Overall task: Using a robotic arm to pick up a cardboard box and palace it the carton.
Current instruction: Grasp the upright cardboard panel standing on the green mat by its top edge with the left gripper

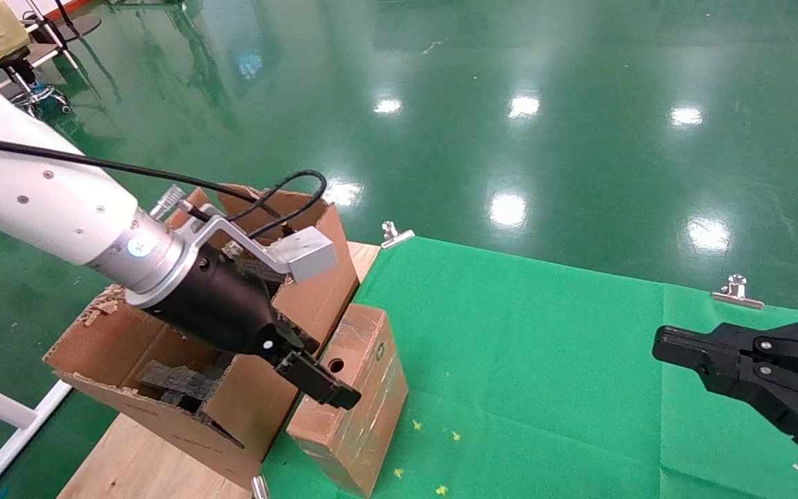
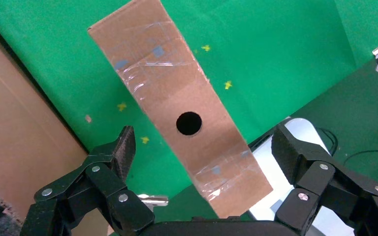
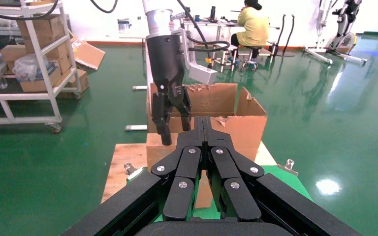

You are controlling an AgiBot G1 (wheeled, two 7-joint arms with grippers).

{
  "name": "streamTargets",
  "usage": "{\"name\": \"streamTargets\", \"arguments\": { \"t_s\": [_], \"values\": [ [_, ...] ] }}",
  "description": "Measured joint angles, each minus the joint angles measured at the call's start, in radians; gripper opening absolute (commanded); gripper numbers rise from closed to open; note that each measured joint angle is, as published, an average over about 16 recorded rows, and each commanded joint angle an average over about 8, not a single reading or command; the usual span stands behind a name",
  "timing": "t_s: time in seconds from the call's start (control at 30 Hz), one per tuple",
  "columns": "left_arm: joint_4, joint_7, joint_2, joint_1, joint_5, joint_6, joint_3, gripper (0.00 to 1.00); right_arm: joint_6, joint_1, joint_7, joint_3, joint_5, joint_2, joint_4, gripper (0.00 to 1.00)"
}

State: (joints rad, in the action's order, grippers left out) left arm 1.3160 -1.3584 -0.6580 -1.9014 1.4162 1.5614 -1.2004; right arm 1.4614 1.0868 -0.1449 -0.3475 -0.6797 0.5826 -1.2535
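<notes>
Left gripper (image 2: 202, 147) spread wide, empty, over cardboard box (image 1: 357, 395) | right gripper (image 3: 204, 129) closed, parked

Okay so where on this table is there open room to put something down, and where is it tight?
Free: the green cloth between the cardboard box and the parked, shut right gripper, back to the metal clips. A bare wooden strip in front of the carton is smaller. Crowded: the left side, where the open left gripper hovers over the box, close beside the carton.
</notes>
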Motion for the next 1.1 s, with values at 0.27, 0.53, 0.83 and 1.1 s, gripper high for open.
{"name": "streamTargets", "arguments": {
  "t_s": [0.27,0.53,0.83,1.1],
  "values": [
    [0.008,-0.042,-0.022,0.005,0.015,-0.025,-0.046,0.88,0.000,0.000,0.000,0.000,0.000,0.000,0.000,1.00],
    [0.014,-0.065,-0.041,0.008,0.040,-0.038,-0.069,0.01,0.000,0.000,0.000,0.000,0.000,0.000,0.000,1.00],
    [0.015,-0.068,-0.044,0.006,0.048,-0.040,-0.073,0.00,0.000,0.000,0.000,0.000,0.000,0.000,0.000,1.00],
    [0.014,-0.066,-0.042,0.007,0.044,-0.039,-0.069,0.00,0.000,0.000,0.000,0.000,0.000,0.000,0.000,1.00]
  ]
}}
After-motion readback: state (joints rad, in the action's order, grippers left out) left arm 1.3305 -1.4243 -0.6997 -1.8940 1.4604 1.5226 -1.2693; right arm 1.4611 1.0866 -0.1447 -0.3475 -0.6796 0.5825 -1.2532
